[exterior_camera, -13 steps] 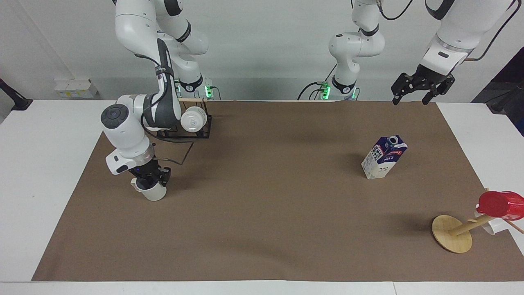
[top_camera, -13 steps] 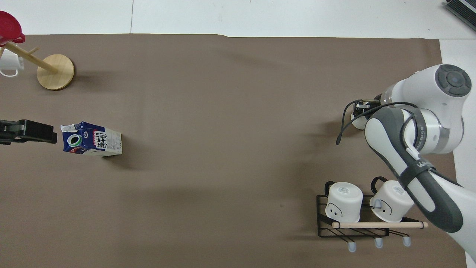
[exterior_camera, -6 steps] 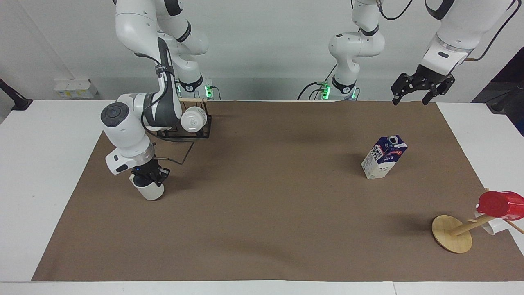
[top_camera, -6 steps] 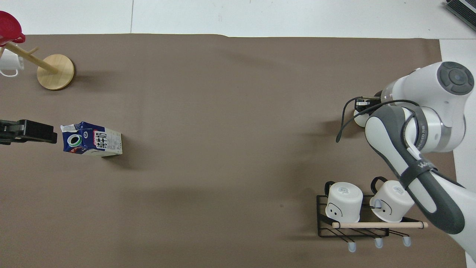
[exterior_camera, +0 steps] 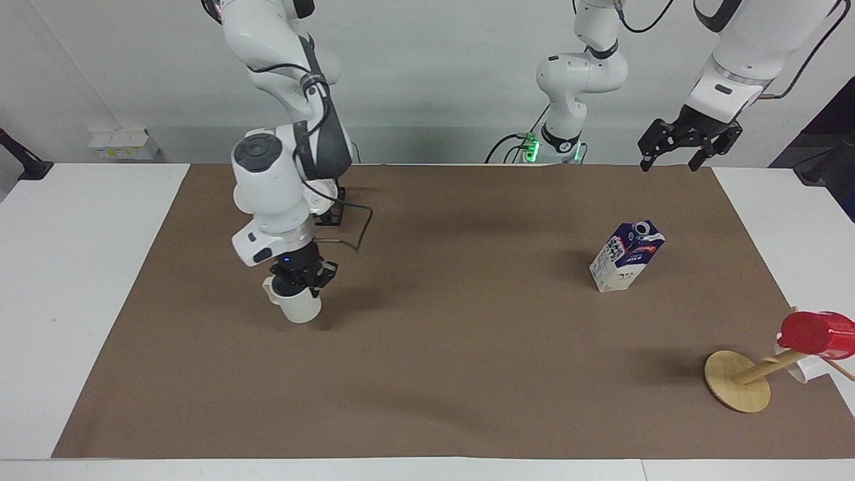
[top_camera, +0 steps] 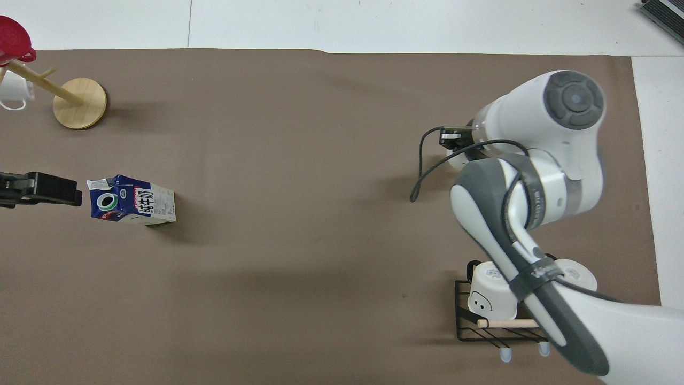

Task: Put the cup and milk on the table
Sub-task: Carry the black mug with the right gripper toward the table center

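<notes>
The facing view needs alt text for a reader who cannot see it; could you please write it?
The right gripper holds the cup upright by its rim over the brown mat on the table. The milk stands on the mat toward the left arm's end, where the left gripper waits, open, in the air.

Surfaces and finishes on the table

We list a matt brown paper-like mat (exterior_camera: 434,374), smooth with faint creases, over a smooth white tabletop (exterior_camera: 73,267) of low sheen. We note the cup (exterior_camera: 300,307) as off-white, smooth, ceramic-looking and lightly glossy. The milk (exterior_camera: 626,257) is printed coated card, slightly shiny, with a white plastic-looking spout. The mug tree (exterior_camera: 741,381) is pale, smooth, unpainted wood; on it hangs a glossy red cup (exterior_camera: 816,334), plastic by its look. The rack (top_camera: 502,321) is thin black wire, metal in appearance, with a bare wooden rod; its white mugs (top_camera: 491,291) look smooth and semi-glossy. Arm shells are glossy white plastic with matt dark grey sleeves.
</notes>
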### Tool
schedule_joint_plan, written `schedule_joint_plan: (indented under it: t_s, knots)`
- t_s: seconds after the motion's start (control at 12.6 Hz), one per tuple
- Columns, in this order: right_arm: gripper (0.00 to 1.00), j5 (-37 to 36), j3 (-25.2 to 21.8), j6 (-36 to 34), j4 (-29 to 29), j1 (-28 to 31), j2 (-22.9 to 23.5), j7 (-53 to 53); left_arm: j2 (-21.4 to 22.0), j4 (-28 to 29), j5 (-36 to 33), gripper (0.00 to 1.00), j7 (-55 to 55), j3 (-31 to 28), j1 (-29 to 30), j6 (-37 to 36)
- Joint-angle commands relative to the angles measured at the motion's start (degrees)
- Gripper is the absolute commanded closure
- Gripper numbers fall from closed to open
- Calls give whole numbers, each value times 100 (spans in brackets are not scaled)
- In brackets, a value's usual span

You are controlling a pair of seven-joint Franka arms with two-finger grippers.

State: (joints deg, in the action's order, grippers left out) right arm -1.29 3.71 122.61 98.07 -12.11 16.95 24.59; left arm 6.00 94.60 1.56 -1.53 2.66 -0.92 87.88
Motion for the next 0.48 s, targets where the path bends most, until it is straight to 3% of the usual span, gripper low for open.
schedule_joint_plan:
  t_s: [0.0, 0.4]
  knots:
    - [100, -38, -19, -367, -366, -536, 28, 807, 24, -73, 47, 0, -49, -3, 22, -104]
    - [100, -380, -11, -738, -919, -1416, 492, 2197, 24, -73, 47, 0, -49, -3, 22, -104]
